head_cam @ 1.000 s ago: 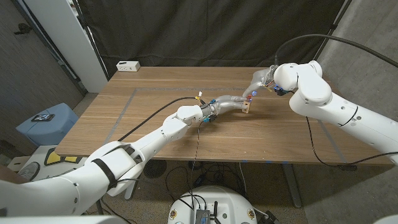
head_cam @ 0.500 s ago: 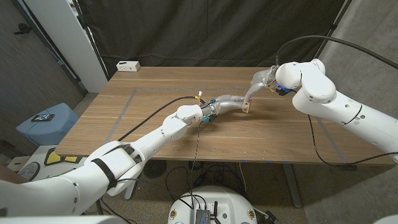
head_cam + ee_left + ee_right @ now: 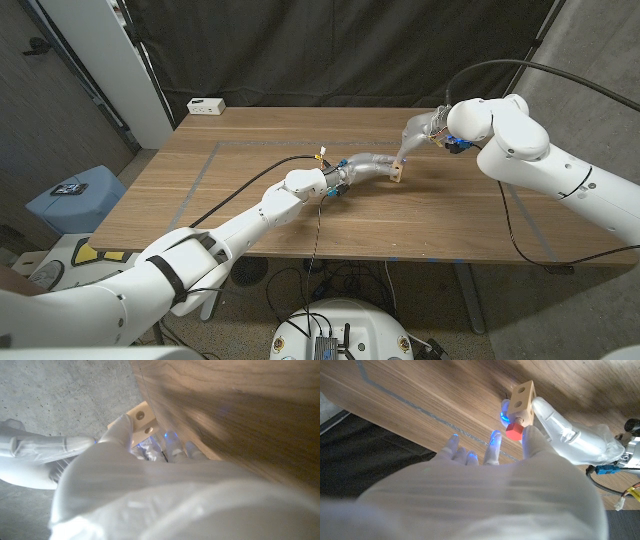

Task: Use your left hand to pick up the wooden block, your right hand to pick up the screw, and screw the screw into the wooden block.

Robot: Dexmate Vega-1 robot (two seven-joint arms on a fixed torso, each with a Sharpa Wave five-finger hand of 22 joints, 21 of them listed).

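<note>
Right now the block (image 3: 398,172) sits above the table (image 3: 250,190) near its middle, gripped by the left hand (image 3: 370,165), whose arm stretches long and low across the table from the near left. In the right wrist view the block (image 3: 523,397) is an elongated piece with holes in its side faces, its long axis tilted, one end toward the table and the other toward the right hand (image 3: 520,460). The red-headed screw (image 3: 515,430) stands at that end, roughly in line with the block's length, near the right hand's open fingers (image 3: 532,440). The right hand (image 3: 418,130) reaches in from the far right, its arm bent at the elbow.
</note>
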